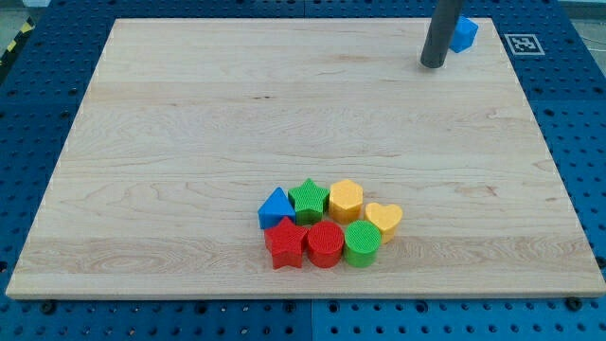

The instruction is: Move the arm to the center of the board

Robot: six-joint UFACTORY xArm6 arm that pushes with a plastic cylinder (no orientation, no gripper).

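My tip (434, 64) rests on the wooden board (189, 142) near the view's top right corner. A blue block (464, 34) lies just right of the rod, partly hidden by it; its shape is unclear. A tight cluster sits low in the middle of the board: a blue triangle block (275, 207), a green star (309, 199), a yellow hexagon (346, 200), a yellow heart (384, 220), a red star (285, 243), a red cylinder (325, 244) and a green cylinder (362, 242). The tip is far above and to the right of this cluster.
The board lies on a blue perforated table (38, 85). A black-and-white marker tag (523, 44) sits off the board's top right corner.
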